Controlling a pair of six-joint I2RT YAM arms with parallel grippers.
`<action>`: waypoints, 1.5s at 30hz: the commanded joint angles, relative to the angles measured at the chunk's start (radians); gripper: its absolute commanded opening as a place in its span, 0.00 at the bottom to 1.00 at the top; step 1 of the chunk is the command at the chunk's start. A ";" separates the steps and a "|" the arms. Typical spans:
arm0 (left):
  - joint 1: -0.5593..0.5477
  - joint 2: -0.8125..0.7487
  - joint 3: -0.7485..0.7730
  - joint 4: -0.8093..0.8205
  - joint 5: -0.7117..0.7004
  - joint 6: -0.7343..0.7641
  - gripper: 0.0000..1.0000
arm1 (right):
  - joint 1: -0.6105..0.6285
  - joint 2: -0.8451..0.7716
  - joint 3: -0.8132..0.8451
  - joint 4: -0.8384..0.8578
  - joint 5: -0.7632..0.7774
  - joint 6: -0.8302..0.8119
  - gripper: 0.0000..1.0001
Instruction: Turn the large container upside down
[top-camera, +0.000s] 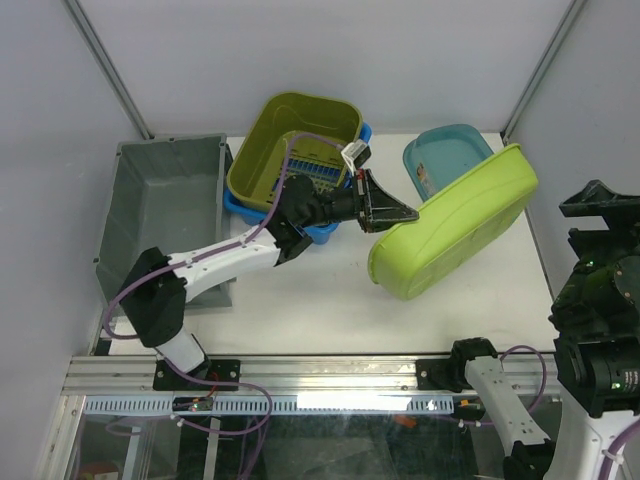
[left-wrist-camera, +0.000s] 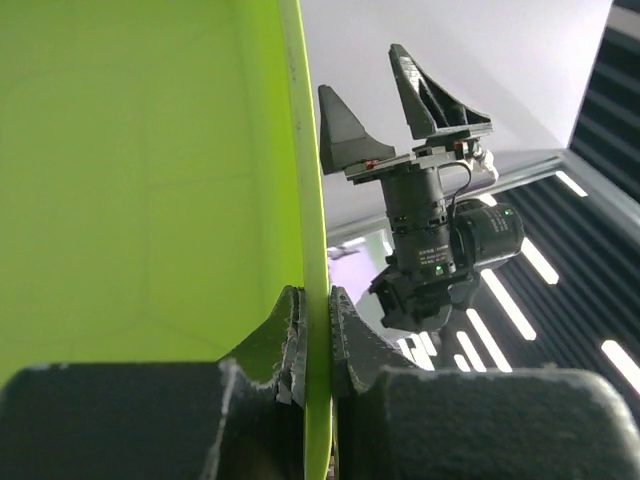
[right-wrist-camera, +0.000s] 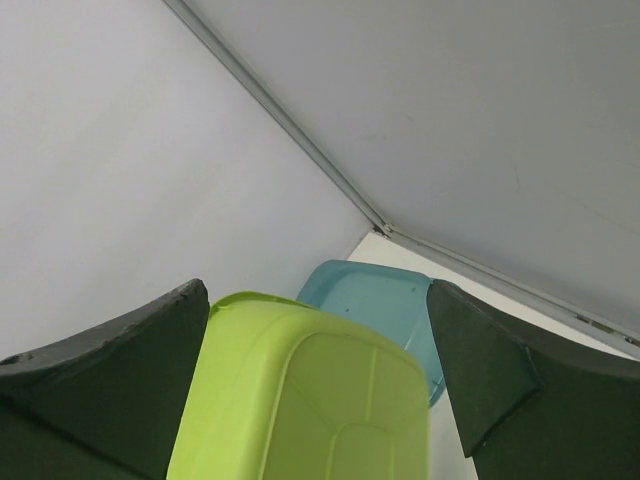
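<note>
Your left pincer (top-camera: 396, 212) is clamping the rim of the lime green tub (top-camera: 455, 225), holding it steeply tilted over the worktop (top-camera: 300, 310). Your right pincer (right-wrist-camera: 315, 292) is gaping wide, holding nothing.

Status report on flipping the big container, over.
Left gripper shut on large lime-green plastic container rim. Container tilted on edge, not yet inverted. Right gripper open, clear of it. Teal plastic tub close behind.

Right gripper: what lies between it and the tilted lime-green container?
Nothing. In the top view only empty space separates the right gripper from the lime-green container, which the left gripper holds.
</note>
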 joint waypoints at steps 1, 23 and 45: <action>-0.025 0.092 -0.033 0.447 0.030 -0.307 0.00 | 0.000 0.033 0.022 0.029 -0.012 -0.027 0.95; -0.044 0.756 0.417 0.533 0.328 -0.605 0.00 | 0.000 -0.010 -0.060 -0.007 -0.035 -0.091 0.97; 0.047 0.681 0.592 -0.600 0.091 0.341 0.99 | -0.001 -0.086 -0.153 -0.027 -0.169 -0.141 0.98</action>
